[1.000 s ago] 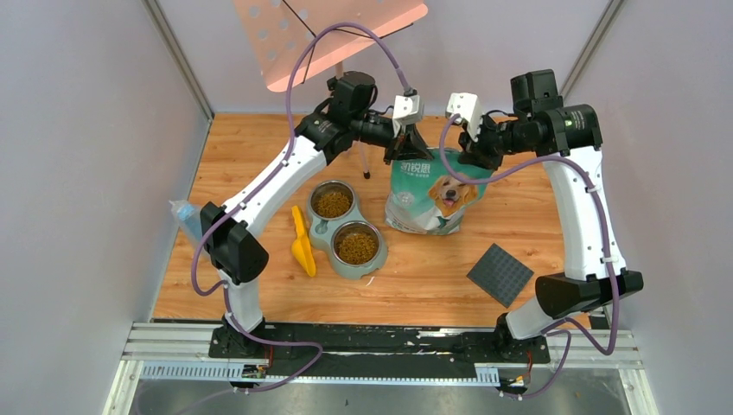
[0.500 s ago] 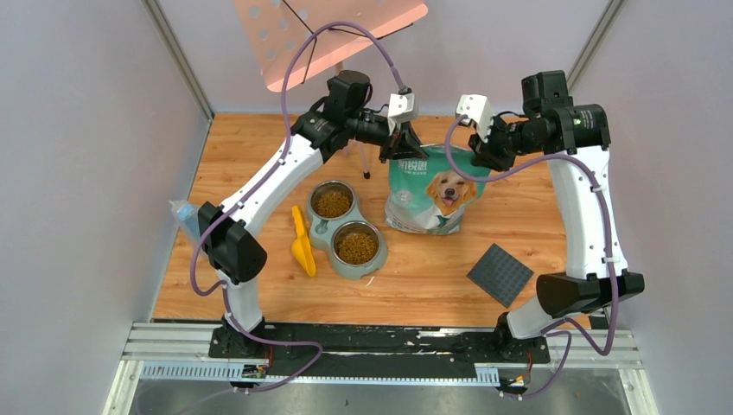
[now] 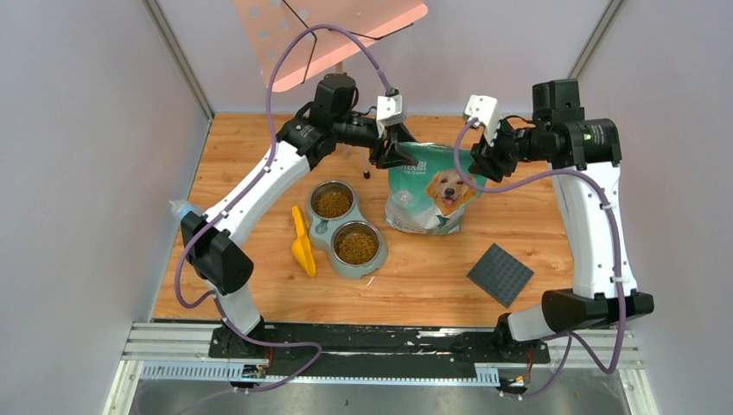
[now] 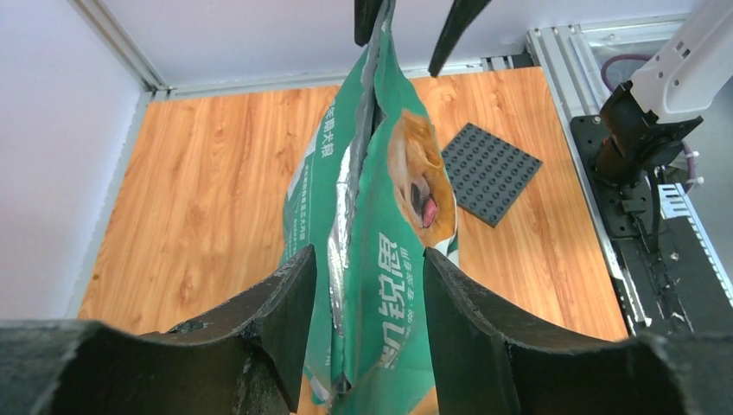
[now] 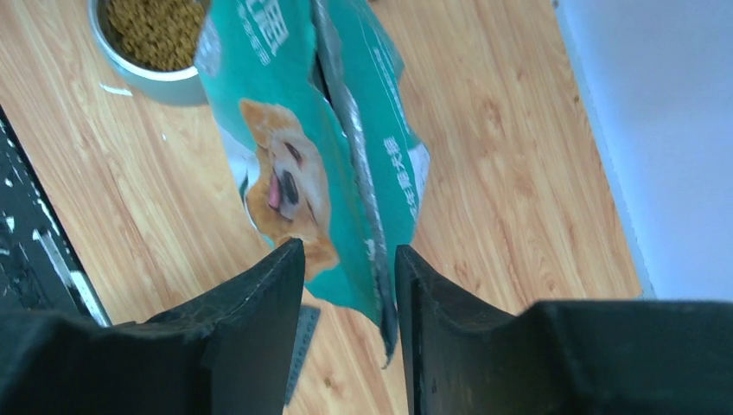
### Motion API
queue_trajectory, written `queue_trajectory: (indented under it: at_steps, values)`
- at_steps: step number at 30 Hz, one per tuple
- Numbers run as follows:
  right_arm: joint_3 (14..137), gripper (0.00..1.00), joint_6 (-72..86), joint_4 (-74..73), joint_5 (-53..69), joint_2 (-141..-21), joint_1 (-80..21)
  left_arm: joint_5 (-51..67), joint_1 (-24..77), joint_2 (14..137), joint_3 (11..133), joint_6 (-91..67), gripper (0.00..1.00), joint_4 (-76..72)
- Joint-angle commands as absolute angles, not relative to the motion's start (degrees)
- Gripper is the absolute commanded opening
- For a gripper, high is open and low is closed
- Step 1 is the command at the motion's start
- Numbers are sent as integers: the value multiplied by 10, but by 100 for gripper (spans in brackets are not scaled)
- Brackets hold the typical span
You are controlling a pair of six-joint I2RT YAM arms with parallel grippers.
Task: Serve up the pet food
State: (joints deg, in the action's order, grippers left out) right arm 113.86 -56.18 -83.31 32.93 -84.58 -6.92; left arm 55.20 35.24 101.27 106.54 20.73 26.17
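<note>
The pet food is brown kibble filling both cups of a double metal bowl (image 3: 344,226), one heap (image 3: 332,203) behind the other (image 3: 356,246); one cup also shows in the right wrist view (image 5: 156,26). A teal bag (image 3: 432,194) printed with a golden dog stands upright to the right of the bowl. My left gripper (image 3: 393,156) is open at the bag's top left corner, and the bag's edge (image 4: 380,173) runs loose between its fingers (image 4: 369,259). At the top right corner my right gripper (image 3: 480,160) is open too, astride the bag's edge (image 5: 350,251).
A yellow scoop (image 3: 302,245) lies on the table left of the bowl. A dark grey studded plate (image 3: 500,274) lies at the front right. A pink perforated stand (image 3: 328,35) rises at the back, its thin pole (image 3: 366,164) coming down beside the left gripper.
Both grippers have gone from shut on the bag's top corners to open, letting go. The two wrists have drawn apart, left one leftward, right one rightward. The bag stays upright.
</note>
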Motion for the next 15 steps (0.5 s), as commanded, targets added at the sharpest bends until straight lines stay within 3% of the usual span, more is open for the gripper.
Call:
queue_trajectory:
  at_steps: [1, 6, 15]
  values:
    - [1066, 45, -516, -697, 440, -785, -68, 559, 352, 975, 1047, 183, 56, 204]
    - [984, 46, -471, -548, 462, -766, -93, 568, 355, 991, 1055, 166, 53, 189]
    - [1015, 38, -484, -525, 480, -821, -128, 547, 356, 1014, 1102, 232, 41, 266]
